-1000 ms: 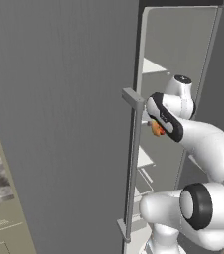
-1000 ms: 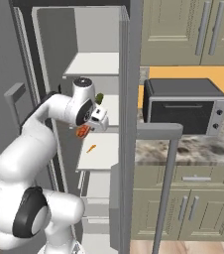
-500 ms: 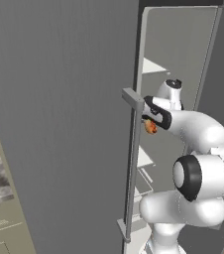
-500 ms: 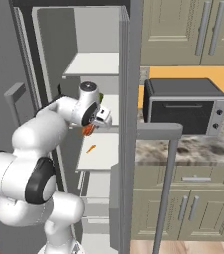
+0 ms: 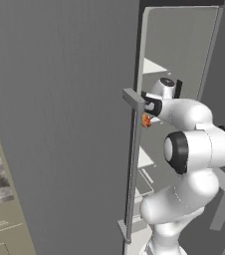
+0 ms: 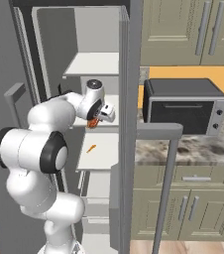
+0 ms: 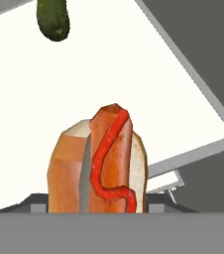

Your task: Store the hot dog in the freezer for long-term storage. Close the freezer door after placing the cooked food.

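- the hot dog (image 7: 100, 163) stands end-on in the hand view, at about 6 o'clock, bun sides tan, sausage with a red squiggle of sauce running along its top. it looks pinched across the bun, likely so the long axis points ahead and can slide onto a shelf.
- the gripper (image 6: 95, 118) is clamped narrow on the hot dog; from the right base view an orange-red bit shows just under the hand, and from the left base view the same orange speck (image 5: 146, 120) sits beside the hand (image 5: 152, 106).
- the hot dog hangs in the air, inside the open freezer (image 6: 98, 64), over a white shelf (image 7: 84, 84) and not yet resting on it, as far as i can judge.
- a dark green pickle-like thing (image 7: 53, 19) lies on that shelf at 12 o'clock in the hand view, well apart from the hot dog; the set-down spot should stay short of it.
- on a lower shelf (image 6: 104, 154), at about 6 o'clock from the hand in the right base view, lies a small orange sliver (image 6: 90, 148); what it is i cannot tell.
- the freezer door (image 5: 64, 124) stands swung wide open, its long bar handle (image 5: 132, 164) just beside the hand in the left base view. it has to stay open until the food is released, so closing is the step left after that.
- the same freezer door (image 6: 125, 129) is seen edge-on at 3 o'clock of the arm, and beyond it a counter (image 6: 193, 144) bears a toaster oven (image 6: 186, 106).
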